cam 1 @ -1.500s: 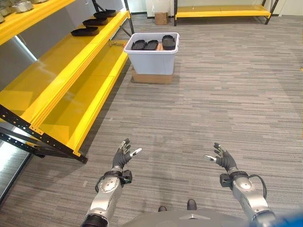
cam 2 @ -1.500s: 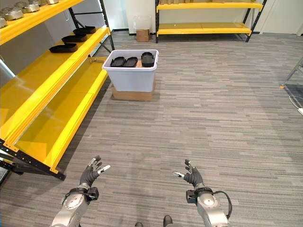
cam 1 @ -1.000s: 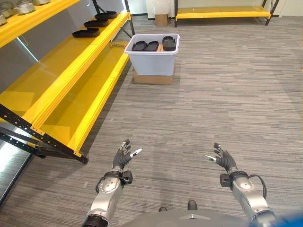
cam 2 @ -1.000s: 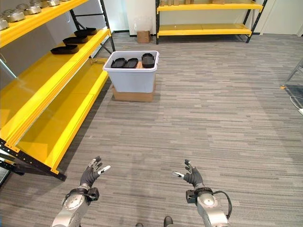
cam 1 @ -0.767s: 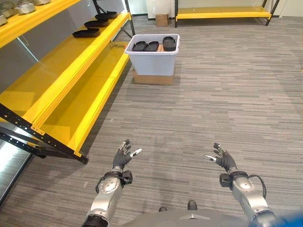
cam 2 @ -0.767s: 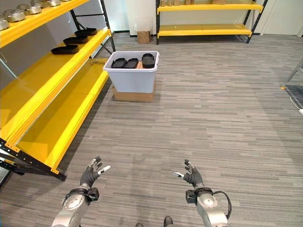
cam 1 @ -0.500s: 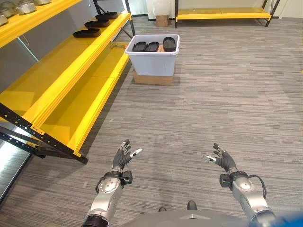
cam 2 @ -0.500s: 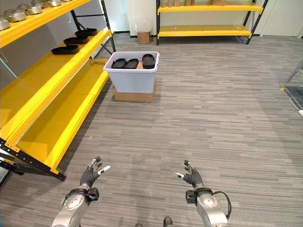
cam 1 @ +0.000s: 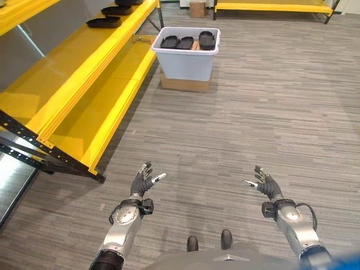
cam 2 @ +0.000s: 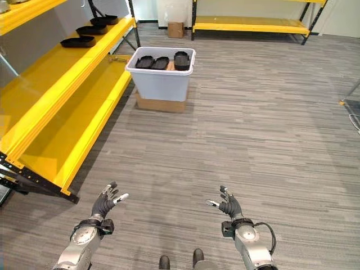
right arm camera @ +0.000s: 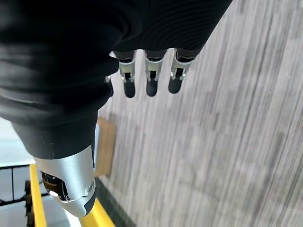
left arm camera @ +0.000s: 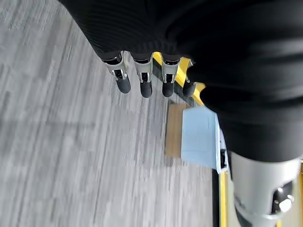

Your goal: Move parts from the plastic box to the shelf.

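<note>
Robot stands well short of the plastic box [cam 1: 188, 55], both hands empty.

Left hand [cam 1: 142, 183] and right hand [cam 1: 265, 186] hover spread above the floor. Three black parts [cam 1: 185, 42] lie in the box; what look like a few more [cam 1: 103, 22] already sit on the yellow shelf [cam 1: 67, 73] beside it.

The pale grey-white rectangular plastic box [cam 1: 187, 57] holds glossy black moulded parts [cam 1: 184, 42] and stands on a plain tan cardboard slab [cam 1: 183, 85] at 12 o'clock. The long bright yellow metal shelf [cam 1: 84, 73] at 10 o'clock has black perforated end struts (more black parts [cam 1: 104, 22] lie on its upper level). The grey carpet floor [cam 1: 270, 112] is streaked in fine light and dark stripes
</note>
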`<state>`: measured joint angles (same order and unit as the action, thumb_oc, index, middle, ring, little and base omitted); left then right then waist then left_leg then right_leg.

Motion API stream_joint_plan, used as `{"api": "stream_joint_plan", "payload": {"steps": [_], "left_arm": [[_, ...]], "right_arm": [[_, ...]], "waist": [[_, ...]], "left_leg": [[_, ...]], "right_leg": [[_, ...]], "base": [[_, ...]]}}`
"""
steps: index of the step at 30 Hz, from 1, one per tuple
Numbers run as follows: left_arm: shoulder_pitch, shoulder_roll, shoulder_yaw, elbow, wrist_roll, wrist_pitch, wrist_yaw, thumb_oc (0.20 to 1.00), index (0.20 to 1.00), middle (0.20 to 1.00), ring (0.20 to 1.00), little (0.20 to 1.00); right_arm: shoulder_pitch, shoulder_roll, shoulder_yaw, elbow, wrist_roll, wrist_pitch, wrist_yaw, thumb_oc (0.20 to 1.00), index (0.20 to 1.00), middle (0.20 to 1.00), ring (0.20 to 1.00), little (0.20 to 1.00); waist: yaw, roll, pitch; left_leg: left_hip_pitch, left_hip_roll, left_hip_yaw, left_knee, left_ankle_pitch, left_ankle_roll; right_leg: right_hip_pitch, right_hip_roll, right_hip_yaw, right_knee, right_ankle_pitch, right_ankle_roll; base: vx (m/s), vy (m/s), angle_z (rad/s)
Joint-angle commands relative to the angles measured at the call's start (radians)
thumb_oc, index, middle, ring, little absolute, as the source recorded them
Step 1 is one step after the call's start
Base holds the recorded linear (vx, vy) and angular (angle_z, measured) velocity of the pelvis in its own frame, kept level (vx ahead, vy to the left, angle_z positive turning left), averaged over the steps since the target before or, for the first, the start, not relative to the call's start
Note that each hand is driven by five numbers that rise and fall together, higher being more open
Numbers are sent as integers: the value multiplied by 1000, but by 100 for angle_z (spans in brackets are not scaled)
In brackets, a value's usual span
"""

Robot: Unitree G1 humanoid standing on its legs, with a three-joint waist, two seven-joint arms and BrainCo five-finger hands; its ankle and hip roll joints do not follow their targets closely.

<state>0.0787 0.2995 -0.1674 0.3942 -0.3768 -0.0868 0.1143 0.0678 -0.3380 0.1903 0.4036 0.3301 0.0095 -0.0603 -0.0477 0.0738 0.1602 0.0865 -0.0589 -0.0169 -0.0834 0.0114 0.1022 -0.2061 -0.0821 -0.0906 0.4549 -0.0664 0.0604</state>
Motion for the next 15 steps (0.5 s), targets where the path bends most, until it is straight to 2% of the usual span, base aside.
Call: {"api": "stream_joint_plan", "payload": {"steps": [1,2,3,4,5,7,8,9,10,11,12,13,15], "left_arm": [[11,48,23,-53,31,-17,-2,1000,1000,1000,1000,1000],[11,48,23,-52,31,-17,-2,1000,1000,1000,1000,1000],[3,40,21,-44,24,-16,-3,1000,1000,1000,1000,1000],[-2,38,20,-47,20,-16,-6,1000,1000,1000,1000,1000],[-2,38,20,-47,20,-16,-6,1000,1000,1000,1000,1000],[-20,29,17,-37,20,-16,-6,1000,1000,1000,1000,1000],[-20,29,17,-37,20,-16,-6,1000,1000,1000,1000,1000],[-23,30,21,-37,18,-14,-6,1000,1000,1000,1000,1000],[-22,28,22,-36,19,-14,-10,1000,1000,1000,1000,1000],[-16,27,20,-39,22,-16,-11,1000,1000,1000,1000,1000],[-6,26,18,-40,26,-15,-16,1000,1000,1000,1000,1000],[2,17,4,-48,26,-15,-25,1000,1000,1000,1000,1000],[5,16,3,-55,20,-17,-27,1000,1000,1000,1000,1000]], "right_arm": [[25,41,-12,-68,48,-46,12,1000,1000,1000,1000,1000],[25,41,-12,-67,48,-46,12,1000,1000,1000,1000,1000],[14,43,-11,-48,65,-48,10,1000,1000,1000,1000,1000],[12,43,-13,-47,78,-48,6,1000,1000,1000,1000,1000],[11,42,-13,-46,78,-48,6,1000,1000,1000,1000,1000],[10,36,-23,-50,93,-53,3,1000,1000,1000,1000,1000],[10,36,-23,-50,93,-53,3,1000,1000,1000,1000,1000],[11,34,-26,-54,91,-50,2,1000,1000,1000,1000,1000],[9,32,-32,-52,90,-52,1,1000,1000,1000,1000,1000],[11,29,-37,-55,87,-53,-3,1000,1000,1000,1000,1000],[24,24,-49,-55,90,-54,-5,1000,1000,1000,1000,1000],[37,13,-56,-66,100,-57,-2,1000,1000,1000,1000,1000],[38,8,-56,-66,106,-58,3,1000,1000,1000,1000,1000]], "waist": [[-8,-40,43],[-8,-42,43],[-26,-44,50],[-29,-47,49],[-31,-45,51],[-59,-60,38],[-60,-60,38],[-59,-66,32],[-64,-67,27],[-67,-70,17],[-66,-69,-12],[-85,-59,-47],[-86,-53,-62]], "left_leg": [[45,21,-81,7,-84,-15],[44,20,-81,7,-85,-15],[83,15,-96,-4,-104,-16],[93,9,-103,-4,-110,-16],[96,12,-105,-4,-112,-17],[160,1,-136,-4,-172,-35],[159,2,-138,-4,-170,-35],[169,2,-138,-4,-181,-45],[191,11,-139,-4,-196,-56],[212,18,-141,-4,-211,-62],[252,42,-148,-4,-222,-80],[255,68,-146,43,-236,-91],[239,76,-153,86,-222,-94]], "right_leg": [[-84,-119,85,196,177,65],[-87,-120,86,202,173,64],[-157,-30,69,124,109,59],[-173,-13,56,67,112,63],[-168,-11,53,65,111,62],[-173,18,-27,-272,136,73],[-169,18,-29,-281,141,73],[-156,1,-61,-348,153,81],[-144,5,-86,-419,171,88],[-139,12,-90,-451,183,92],[-104,38,-95,-461,182,79],[-66,76,-55,-483,195,60],[-74,82,-61,-454,192,52]], "base": [[71,274,53],[200,130,32],[213,23,18],[217,25,-18],[266,-26,-11],[346,-59,22],[247,-58,56],[230,-54,46],[384,-84,31],[620,-154,7],[832,-238,3],[848,-258,15],[426,-131,42]]}}
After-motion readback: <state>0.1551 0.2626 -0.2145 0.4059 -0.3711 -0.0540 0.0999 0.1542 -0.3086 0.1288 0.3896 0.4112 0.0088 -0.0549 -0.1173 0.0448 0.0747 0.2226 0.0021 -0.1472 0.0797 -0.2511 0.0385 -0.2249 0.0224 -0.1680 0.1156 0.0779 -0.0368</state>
